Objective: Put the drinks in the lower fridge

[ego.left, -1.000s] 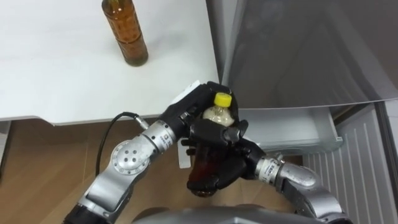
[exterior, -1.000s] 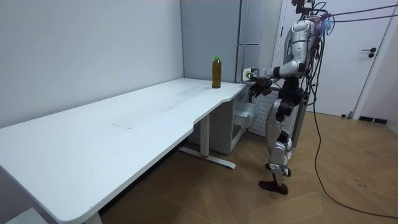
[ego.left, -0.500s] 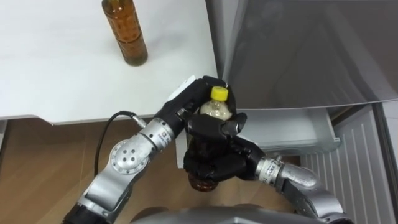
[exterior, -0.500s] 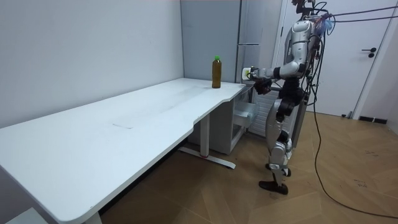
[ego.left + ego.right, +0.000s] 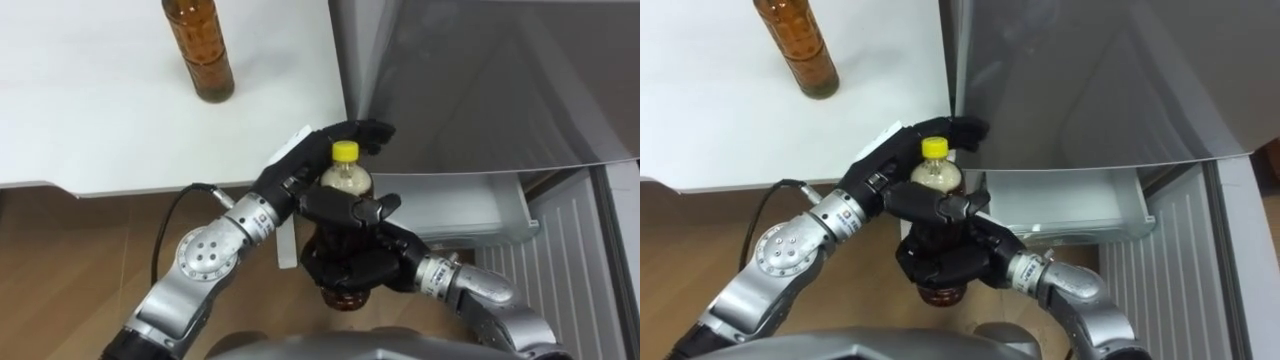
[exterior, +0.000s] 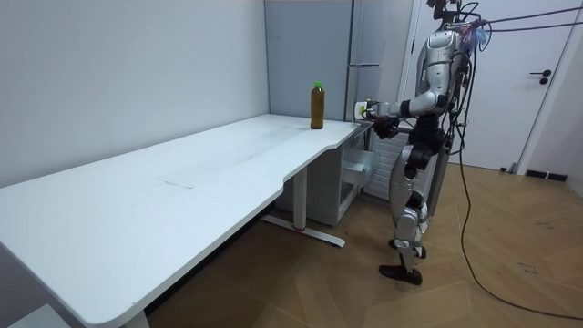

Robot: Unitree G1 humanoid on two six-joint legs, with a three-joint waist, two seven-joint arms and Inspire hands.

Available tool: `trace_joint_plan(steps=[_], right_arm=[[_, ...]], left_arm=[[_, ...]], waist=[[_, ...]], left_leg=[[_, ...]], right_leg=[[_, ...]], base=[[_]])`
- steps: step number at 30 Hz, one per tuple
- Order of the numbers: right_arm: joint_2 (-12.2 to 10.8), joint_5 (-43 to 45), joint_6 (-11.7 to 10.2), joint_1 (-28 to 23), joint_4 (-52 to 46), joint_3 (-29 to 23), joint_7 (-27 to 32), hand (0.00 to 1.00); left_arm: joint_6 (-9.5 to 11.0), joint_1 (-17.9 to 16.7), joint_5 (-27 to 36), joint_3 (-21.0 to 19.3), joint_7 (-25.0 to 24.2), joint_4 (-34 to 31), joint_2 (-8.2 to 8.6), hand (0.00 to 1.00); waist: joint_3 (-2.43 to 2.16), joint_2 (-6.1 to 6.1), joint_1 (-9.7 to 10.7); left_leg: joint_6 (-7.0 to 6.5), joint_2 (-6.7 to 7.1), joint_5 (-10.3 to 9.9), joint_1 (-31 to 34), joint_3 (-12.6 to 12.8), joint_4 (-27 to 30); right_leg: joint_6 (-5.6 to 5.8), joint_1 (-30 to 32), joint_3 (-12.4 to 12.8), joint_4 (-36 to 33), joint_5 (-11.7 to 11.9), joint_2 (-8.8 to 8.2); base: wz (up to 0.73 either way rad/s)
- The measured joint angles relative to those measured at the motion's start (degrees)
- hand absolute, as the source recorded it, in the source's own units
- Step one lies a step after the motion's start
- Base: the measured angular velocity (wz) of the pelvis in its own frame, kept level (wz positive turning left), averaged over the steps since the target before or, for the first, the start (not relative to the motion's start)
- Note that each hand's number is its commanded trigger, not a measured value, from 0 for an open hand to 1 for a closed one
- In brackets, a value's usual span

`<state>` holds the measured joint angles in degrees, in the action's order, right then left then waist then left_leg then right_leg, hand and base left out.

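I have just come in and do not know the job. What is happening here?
The robot stands at the table's corner, in front of the fridge, holding a yellow-capped bottle in its right hand. The right hand has its fingers wrapped round the bottle's body, and the left hand is opening behind its neck. The fridge's lower drawer is open, just beyond the hands. A second bottle stands on the table, untouched.

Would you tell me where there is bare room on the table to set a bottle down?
The white table is bare left of the amber bottle and in front of it, down to its edge. It is crowded off the table's corner, beside the fridge: the left hand is opening and the right hand wraps the yellow-capped bottle near the open drawer.
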<state>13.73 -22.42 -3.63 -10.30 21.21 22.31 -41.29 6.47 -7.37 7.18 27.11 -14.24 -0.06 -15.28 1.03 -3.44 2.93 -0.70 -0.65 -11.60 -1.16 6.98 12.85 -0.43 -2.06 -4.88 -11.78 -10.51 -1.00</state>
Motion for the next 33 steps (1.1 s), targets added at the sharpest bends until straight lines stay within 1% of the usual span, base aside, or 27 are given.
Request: trace_joint_plan(steps=[2,5,7,10,13,16,19,21,23,24,25,27,30,31,32,33], right_arm=[[0.3,0.0,0.0,0.0,0.0,0.1,-0.1,1.00],[0.6,0.0,0.0,0.0,0.0,0.2,0.4,1.00],[0.7,0.0,0.0,0.0,0.0,0.4,0.7,1.00],[1.5,-0.2,0.0,0.0,0.0,0.7,1.1,1.00],[1.7,-0.2,0.0,0.0,-0.1,0.7,1.1,1.00],[2.1,-0.2,-0.1,0.0,-0.1,0.7,1.1,1.00],[2.4,-0.4,-0.2,0.0,-0.1,0.7,1.5,1.00],[2.3,-0.4,-0.7,0.0,-0.1,0.6,1.8,1.00],[2.2,-0.7,-2.0,0.0,-0.1,0.2,1.8,1.00],[2.0,-0.7,-2.1,0.0,-0.1,-0.1,1.7,1.00],[1.5,-0.7,-2.5,0.0,-0.1,-1.2,1.6,1.00],[0.9,-0.9,-3.3,0.0,-0.1,-2.7,1.5,1.00],[-0.1,-0.9,-4.1,-0.6,0.2,-5.5,1.5,1.00],[-0.3,-0.9,-4.1,-0.9,0.4,-6.0,1.6,1.00],[-0.2,-0.9,-4.1,-1.8,0.6,-6.2,1.6,1.00],[-0.2,-0.9,-4.1,-2.3,0.7,-6.2,1.7,1.00]], left_arm=[[0.0,0.0,0.0,0.0,-0.4,0.0,-0.82,0.00],[0.0,0.0,0.0,0.1,-0.3,0.0,-1.25,0.00],[0.0,-0.1,0.0,0.1,-0.2,0.0,-1.38,0.00],[0.0,-0.1,0.0,-0.2,0.1,0.0,-1.56,0.00],[0.0,-0.1,-0.1,-0.2,0.2,0.0,-1.61,0.00],[0.0,-0.1,-0.1,-0.4,0.3,0.0,-1.66,0.00],[0.1,-0.1,0.0,-0.4,0.9,-0.1,-1.65,0.00],[0.1,-0.1,-0.1,-0.5,1.3,-0.7,-1.68,0.00],[0.1,-0.1,-0.3,-1.0,1.3,-1.8,-1.81,0.00],[0.1,-0.1,-0.7,-1.3,1.3,-2.3,-1.82,0.00],[0.1,-0.5,-1.8,-2.1,1.2,-3.6,-1.82,0.00],[0.2,-1.8,-1.8,-3.2,1.2,-5.9,-1.80,0.00],[2.3,-3.1,-1.7,-5.5,1.3,-8.0,-1.31,0.00],[3.6,-3.9,-1.5,-7.0,1.8,-9.1,-0.77,0.00],[5.5,-4.2,-1.4,-8.5,3.6,-10.1,0.11,0.00],[6.5,-4.2,-1.3,-9.3,4.1,-10.4,0.46,0.00]], waist=[[-0.15,0.22,0.0],[-0.31,0.45,0.0],[-0.30,0.48,-0.2],[-0.28,0.72,-0.3],[-0.41,1.12,-0.3],[-0.29,1.59,-0.4],[-0.26,1.64,-0.5],[-0.22,1.68,-0.8],[-0.23,1.69,-1.2],[-0.24,1.69,-1.3],[-0.23,1.70,-1.5],[-0.25,1.73,-1.6],[-0.25,1.52,-1.7],[-0.24,1.51,-1.9],[-0.22,1.50,-2.3],[-0.21,1.49,-2.8]], left_leg=[[0.00,-0.02,0.0,0.0,0.1,-0.1],[0.00,-0.03,0.0,0.1,0.2,-0.1],[0.00,-0.12,0.0,-0.1,0.4,-0.1],[0.00,-0.14,0.0,-0.1,0.4,-0.2],[0.00,-0.16,0.0,-0.1,0.3,-0.2],[0.00,-0.16,0.0,-0.4,0.3,-0.2],[0.00,-0.16,0.0,-0.5,0.1,-0.1],[0.00,-0.11,0.0,-0.4,0.0,-0.1],[0.00,0.01,0.0,-0.2,-0.5,0.0],[0.00,0.04,0.0,-0.1,-0.7,0.0],[0.00,0.09,0.0,0.0,-1.0,0.1],[0.00,0.13,0.0,-0.2,-1.2,0.1],[0.00,0.28,0.0,-0.6,-2.4,0.0],[0.00,0.28,0.0,-0.6,-2.5,0.0],[0.01,0.29,0.0,-0.6,-2.5,-0.1],[0.01,0.30,0.0,-0.7,-2.5,-0.1]], right_leg=[[0.00,-0.1,0.0,0.0,0.0,0.01],[-0.01,0.0,0.2,-0.3,0.0,0.00],[-0.01,0.0,0.1,-0.5,0.0,0.04],[-0.01,0.1,0.0,-0.7,0.0,0.04],[-0.02,0.1,0.0,-0.8,0.0,0.04],[-0.02,-0.2,0.0,-0.9,0.0,0.03],[-0.03,-0.2,0.0,-0.8,0.0,0.04],[-0.03,-0.2,0.0,-0.8,0.0,0.04],[-0.03,-0.1,-0.2,-0.7,0.0,0.01],[-0.03,-0.1,-0.3,-0.7,0.0,0.01],[-0.03,0.0,-0.3,-0.5,0.0,0.00],[-0.04,-0.6,-0.6,-0.1,0.0,-0.04],[-0.04,-1.2,-1.6,0.2,0.0,-0.11],[-0.04,-1.2,-1.6,0.3,0.0,-0.10],[-0.03,-1.5,-1.6,0.3,0.0,-0.10],[-0.03,-1.6,-1.7,0.3,0.0,-0.09]], base=[[-0.02],[0.00],[-0.05],[-0.01],[0.00],[0.00],[0.00],[0.00],[0.04],[0.06],[0.06],[0.09],[0.14],[0.04],[0.00],[0.00]])
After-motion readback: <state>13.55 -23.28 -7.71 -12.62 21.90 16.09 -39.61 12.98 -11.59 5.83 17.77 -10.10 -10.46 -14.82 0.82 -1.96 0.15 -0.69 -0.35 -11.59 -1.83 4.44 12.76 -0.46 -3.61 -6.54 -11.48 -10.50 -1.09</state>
